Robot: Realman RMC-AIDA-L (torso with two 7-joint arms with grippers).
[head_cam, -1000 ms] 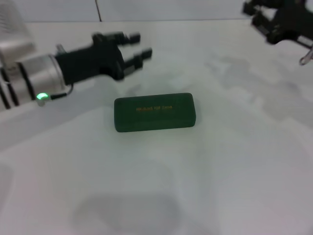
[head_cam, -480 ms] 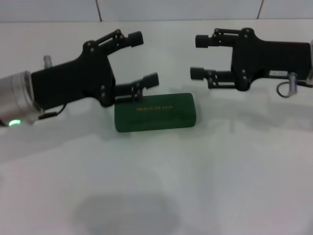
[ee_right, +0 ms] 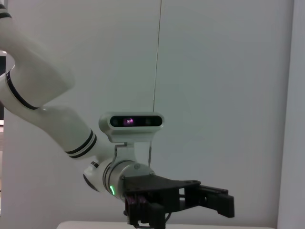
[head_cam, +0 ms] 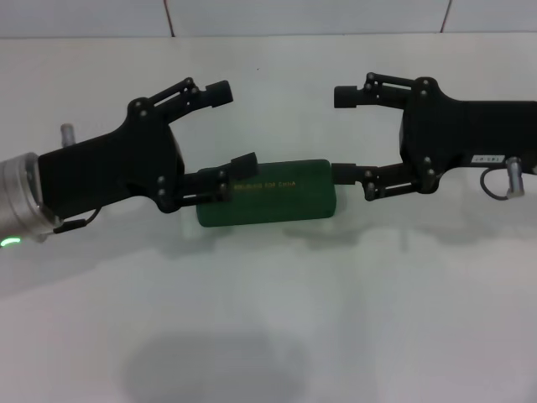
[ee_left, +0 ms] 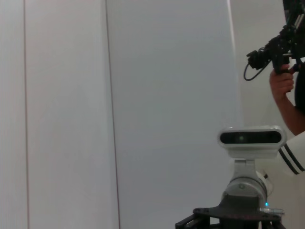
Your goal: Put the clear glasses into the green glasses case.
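The green glasses case [head_cam: 267,201] lies shut on the white table, its gold lettering facing up. My left gripper [head_cam: 232,126] is open above the case's left end, with its lower finger [head_cam: 242,164] over the case's far left corner. At the right end my right gripper [head_cam: 343,134] is open too, its lower finger [head_cam: 344,172] high above the table. Neither finger touches the case. The clear glasses are out of view.
The white table [head_cam: 403,302] stretches wide in front of the case. The left wrist view shows the right wrist camera [ee_left: 250,139] and a person's hand [ee_left: 282,83] holding a black device. The right wrist view shows the left wrist camera [ee_right: 133,121] and the left arm [ee_right: 43,105].
Both grippers have moved closer to the case. Their lower fingers are now high above the case's two ends. The case has not moved.
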